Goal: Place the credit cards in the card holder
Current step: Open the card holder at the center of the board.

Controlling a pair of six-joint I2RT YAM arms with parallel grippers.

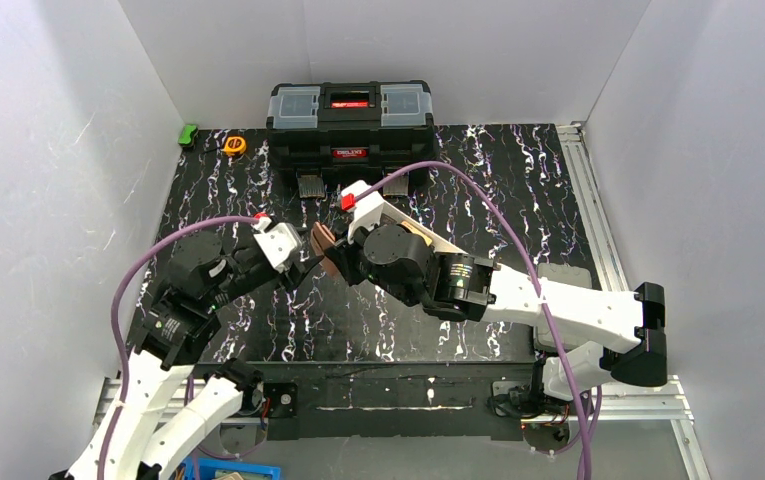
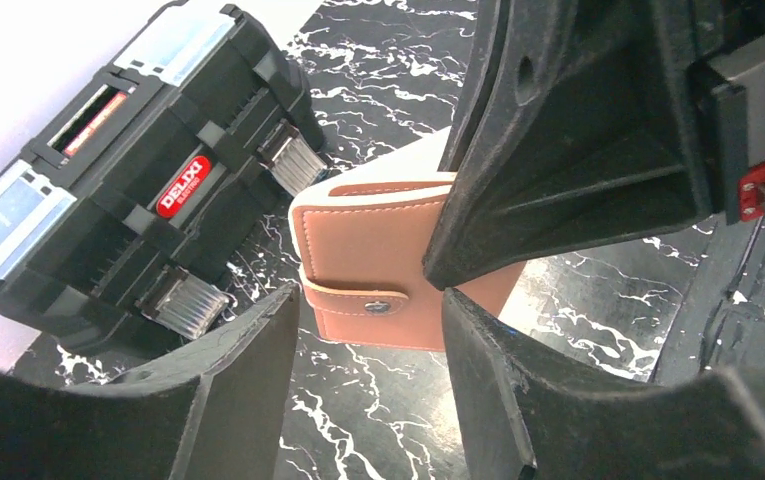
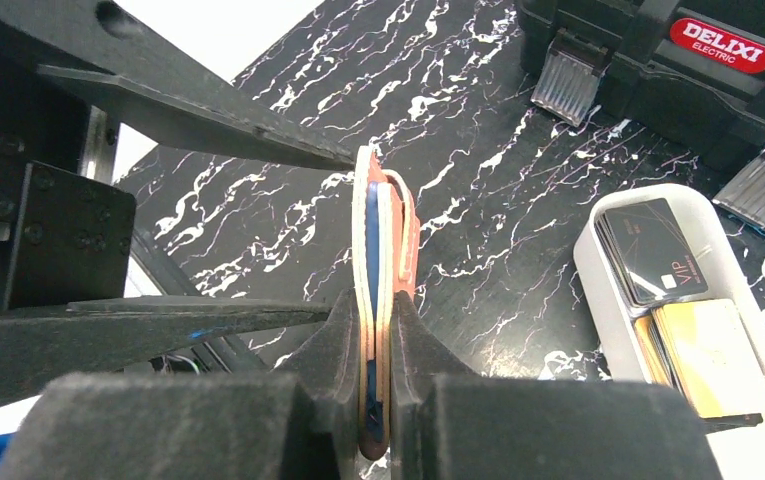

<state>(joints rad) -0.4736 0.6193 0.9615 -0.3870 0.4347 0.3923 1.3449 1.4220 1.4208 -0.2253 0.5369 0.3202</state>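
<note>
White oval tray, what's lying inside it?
In the white oval plastic tray: a dark rectangular VIP card and a yellow-orange card, each topping a stack. Lower cards are covered.

Two white-and-black arms meet over middle of black, white-veined table point(image 1: 518, 190). There right gripper point(image 1: 338, 258) grips tan-pink leather card holder point(image 1: 323, 243), left gripper point(image 1: 301, 263) just beside it. Black plastic toolbox point(image 1: 350, 120) with clear lid boxes at far edge, centre. Small green block point(image 1: 188, 134) and orange round tape measure point(image 1: 235, 145) near far-left corner. White tray point(image 1: 438, 238) partly hidden under right arm.
</note>
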